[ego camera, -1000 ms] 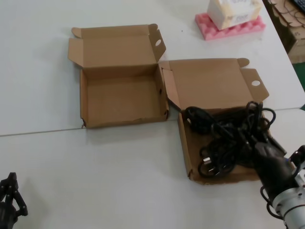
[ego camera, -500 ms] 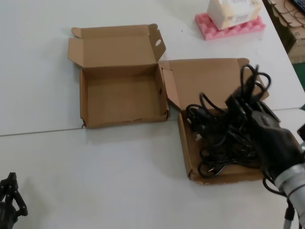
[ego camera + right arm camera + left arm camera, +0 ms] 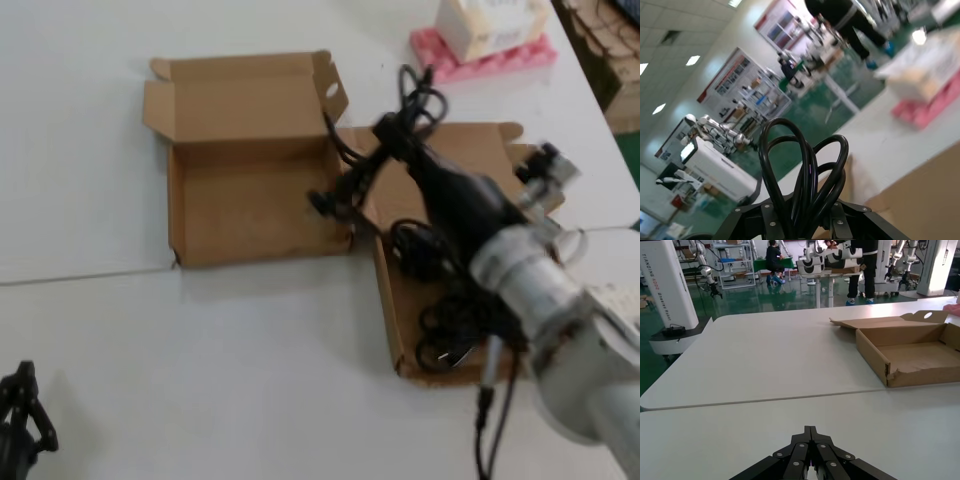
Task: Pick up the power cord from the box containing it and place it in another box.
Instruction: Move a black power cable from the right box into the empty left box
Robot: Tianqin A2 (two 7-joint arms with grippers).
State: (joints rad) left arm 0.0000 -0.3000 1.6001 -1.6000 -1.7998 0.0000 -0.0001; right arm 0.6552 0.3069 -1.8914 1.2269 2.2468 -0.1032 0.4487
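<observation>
My right gripper [image 3: 392, 135] is shut on the power cord [image 3: 414, 92] and holds it in the air over the gap between the two boxes. The cord's loops stick up past the fingers, and a strand hangs down to a plug [image 3: 321, 201] over the right edge of the empty left box [image 3: 190, 215], which has a wavy front wall. The right box [image 3: 388, 300] still holds a tangle of black cords [image 3: 450, 325]. In the right wrist view the cord's loops [image 3: 805, 165] are pinched in the gripper [image 3: 801, 210]. My left gripper [image 3: 810, 432] is shut and parked low at the near left [image 3: 20, 410].
A pink foam pad [image 3: 520, 55] with a white box [image 3: 490, 22] on it lies at the back right. Cardboard pieces [image 3: 605, 40] are stacked at the far right edge. A table seam [image 3: 90, 275] runs along the left box's front. The empty box also shows in the left wrist view [image 3: 910, 357].
My right gripper has lifted the cord out of the right box and swung it up and to the left, towards the empty left box. The left arm has not moved.
</observation>
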